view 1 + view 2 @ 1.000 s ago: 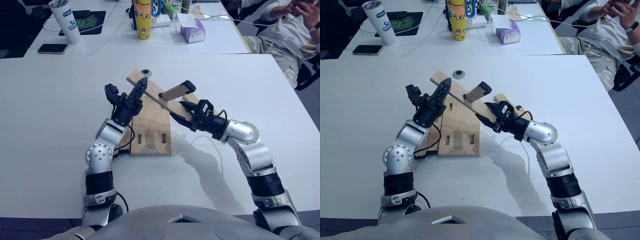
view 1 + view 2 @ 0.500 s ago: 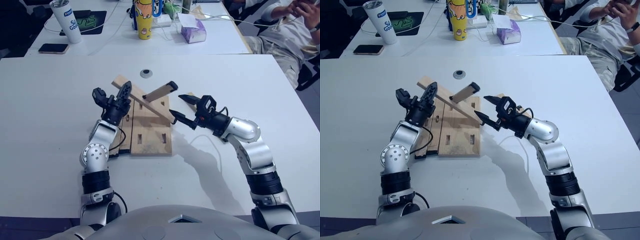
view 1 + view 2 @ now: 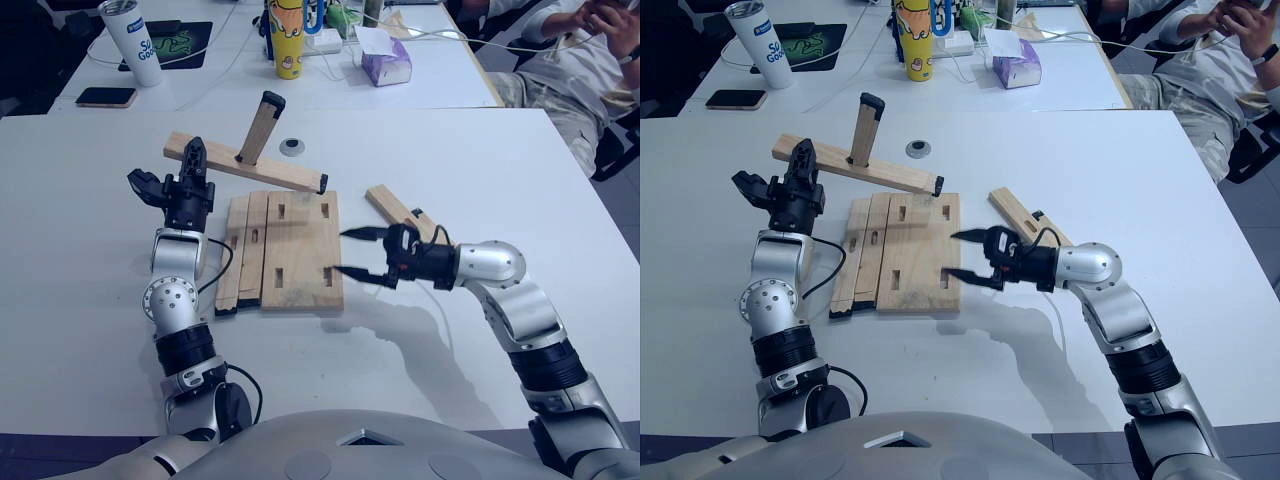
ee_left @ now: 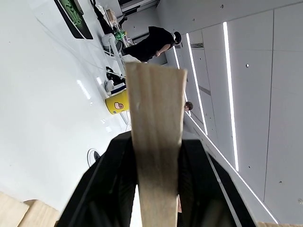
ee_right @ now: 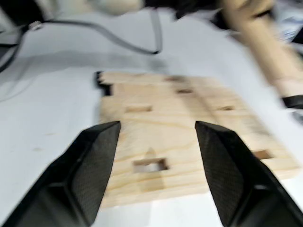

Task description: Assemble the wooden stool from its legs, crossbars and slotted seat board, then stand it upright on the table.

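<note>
The slotted seat board (image 3: 302, 250) lies flat in the middle of the table, with two narrower wooden pieces (image 3: 243, 248) tight against its left side. My left gripper (image 3: 192, 160) is shut on a long wooden bar (image 3: 262, 167), held above the table behind and to the left of the board. A short leg (image 3: 260, 124) stands up from the bar's middle. The bar (image 4: 156, 142) runs between the fingers (image 4: 102, 184) in the left wrist view. My right gripper (image 3: 340, 252) is open at the board's right edge, and nothing lies between its fingers (image 5: 97, 161). Another wooden piece (image 3: 396, 210) lies right of the board.
A small round object (image 3: 292, 147) sits on the table behind the bar. On the far desk stand a tumbler (image 3: 133, 40), a yellow cup (image 3: 288, 42), a tissue box (image 3: 385, 64) and a phone (image 3: 105, 97). The table's left and front are open.
My left arm has swung the bar with its leg to the left, off the board. My right gripper has let go of the bar's end, opened and moved to the board's right edge.
</note>
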You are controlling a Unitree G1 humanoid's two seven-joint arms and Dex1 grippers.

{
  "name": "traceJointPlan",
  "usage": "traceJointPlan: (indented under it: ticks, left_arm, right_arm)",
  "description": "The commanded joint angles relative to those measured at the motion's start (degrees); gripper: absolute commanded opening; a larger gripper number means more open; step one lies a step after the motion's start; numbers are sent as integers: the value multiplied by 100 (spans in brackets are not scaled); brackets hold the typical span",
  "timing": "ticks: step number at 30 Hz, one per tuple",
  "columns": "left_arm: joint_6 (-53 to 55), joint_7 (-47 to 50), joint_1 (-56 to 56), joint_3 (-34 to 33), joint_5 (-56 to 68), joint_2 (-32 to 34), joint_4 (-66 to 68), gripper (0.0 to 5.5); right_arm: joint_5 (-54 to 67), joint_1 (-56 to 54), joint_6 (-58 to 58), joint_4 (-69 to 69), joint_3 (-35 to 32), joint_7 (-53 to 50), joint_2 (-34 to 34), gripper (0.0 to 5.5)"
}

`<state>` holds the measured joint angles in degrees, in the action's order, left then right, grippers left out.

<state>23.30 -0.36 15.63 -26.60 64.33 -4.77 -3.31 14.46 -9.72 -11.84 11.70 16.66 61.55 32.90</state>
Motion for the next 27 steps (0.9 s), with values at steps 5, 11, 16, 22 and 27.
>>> traceJointPlan:
  ticks: [5, 11, 16, 22, 27]
  left_arm:
    - [23, 119, -29, 86, 2, 5, -100, 104]
    - [70, 234, -186, 114, 56, -9, -309, 104]
    - [139, 295, -239, 143, 88, 7, -373, 104]
    - [173, 263, -185, 134, 73, 65, -330, 104]
    - [86, 193, -127, 154, -6, 52, -276, 104]
  right_arm:
    - [-373, -269, -672, -46, 751, 300, 69, 292]
    - [-879, -351, -860, -18, 1019, -55, 6, 292]
    - [-1193, -302, -1089, -21, 1194, -332, -56, 292]
    - [-1421, -535, -1733, -521, 1272, -905, -514, 292]
    - [-1572, -784, -1764, -1103, 1139, -1434, -868, 292]
